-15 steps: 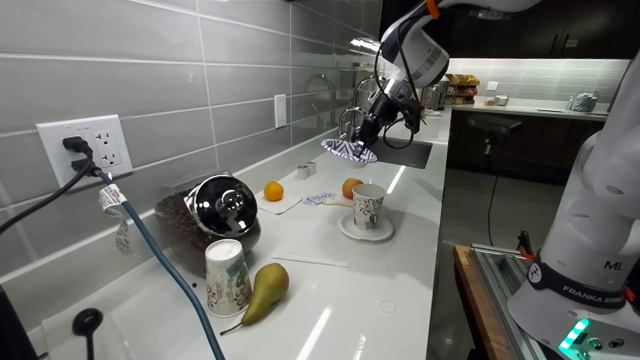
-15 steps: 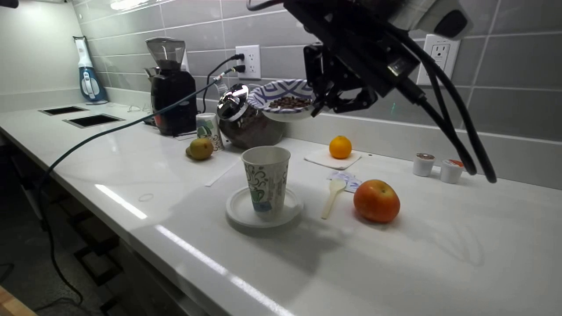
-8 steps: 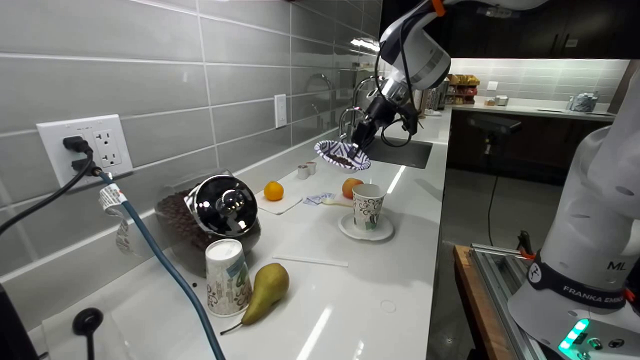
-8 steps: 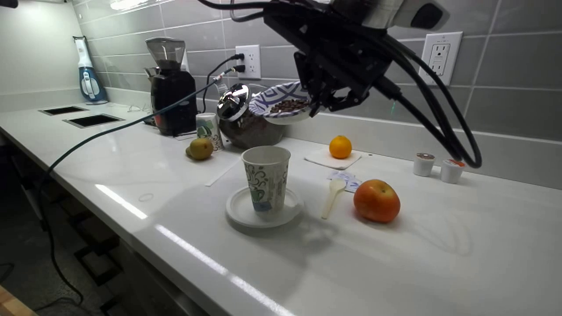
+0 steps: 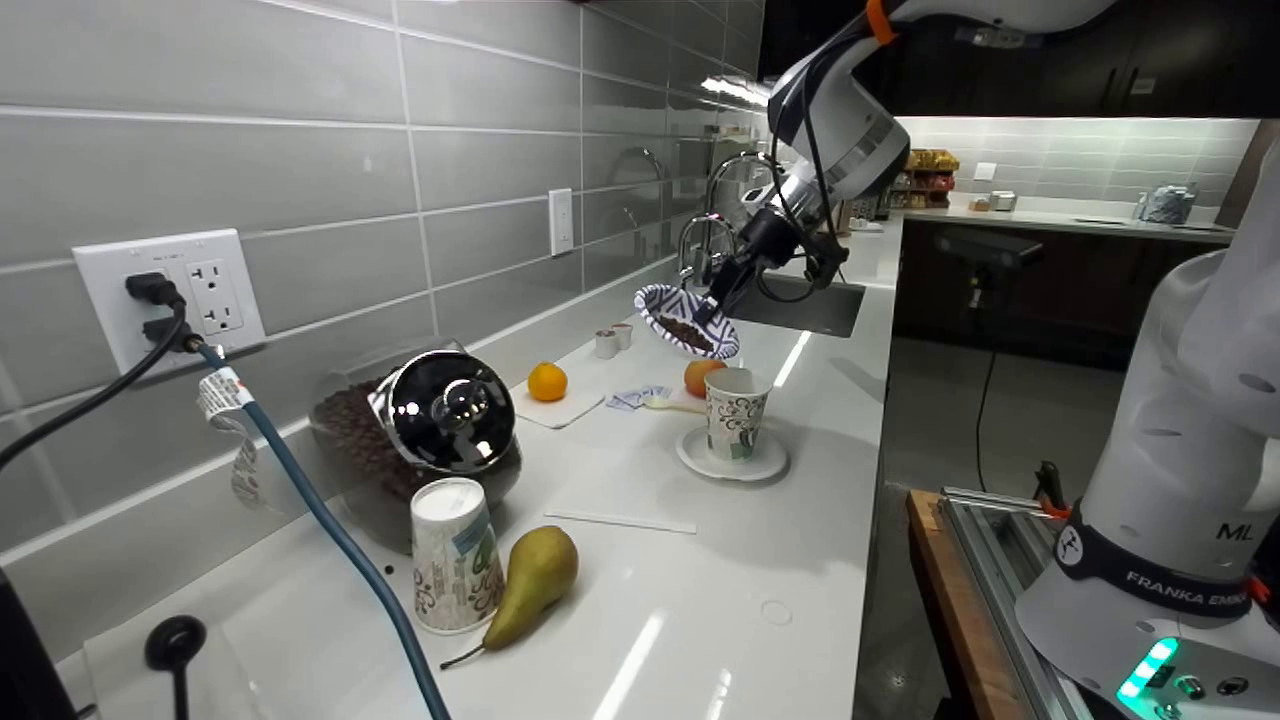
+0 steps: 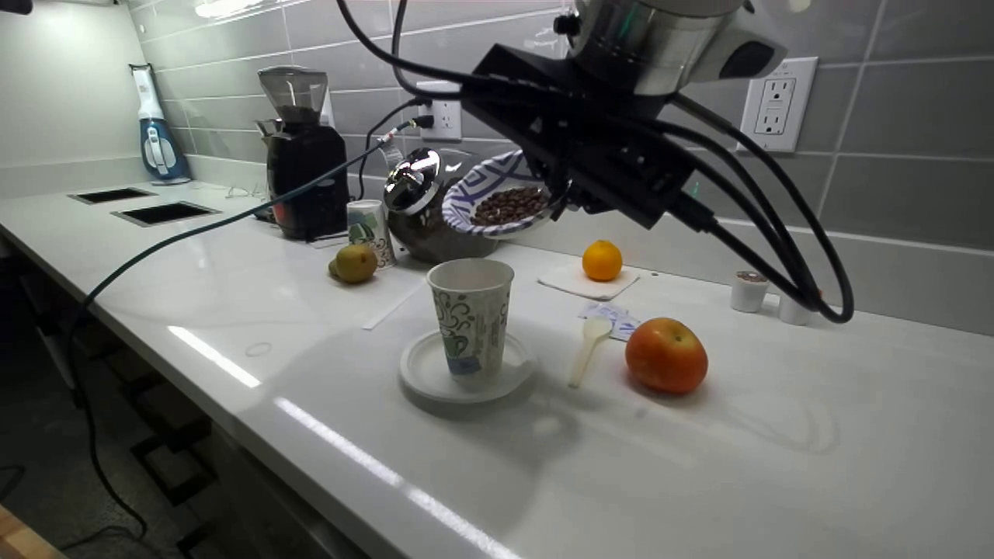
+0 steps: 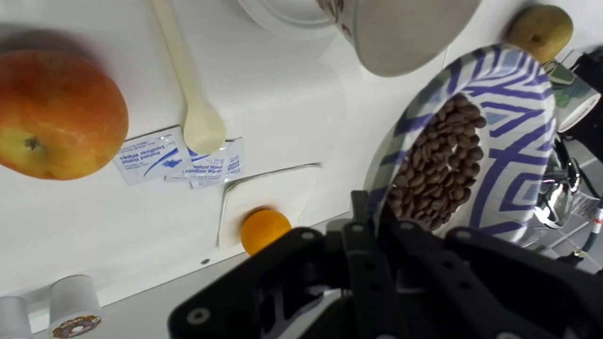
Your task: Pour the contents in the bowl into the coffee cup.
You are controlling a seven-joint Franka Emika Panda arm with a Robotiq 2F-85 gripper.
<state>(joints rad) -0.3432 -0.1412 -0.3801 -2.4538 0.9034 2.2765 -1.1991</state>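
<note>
- Done: the gripper point(image 7: 374, 214) pinches the bowl point(image 7: 518, 136) by its rim, tilted above the counter point(image 5: 720, 580).
- Left, I judge: the pouring; the contents point(image 7: 438, 165), brown beans, lie in the bowl. The coffee cup point(image 6: 472, 326) stands on a plate point(image 6: 419, 370), toward the counter's front edge.
- The wrist view shows the beans most closely, but cuts the cup; both exterior views show it whole.

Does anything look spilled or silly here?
Yes! A paper cup beside the pear stands upside down, which is odd for a cup. A dark speck lies alone on the counter near the jar: maybe a spilled bean, too small to tell. The bowl is tilted in the hand, probably for pouring, with beans inside.
</note>
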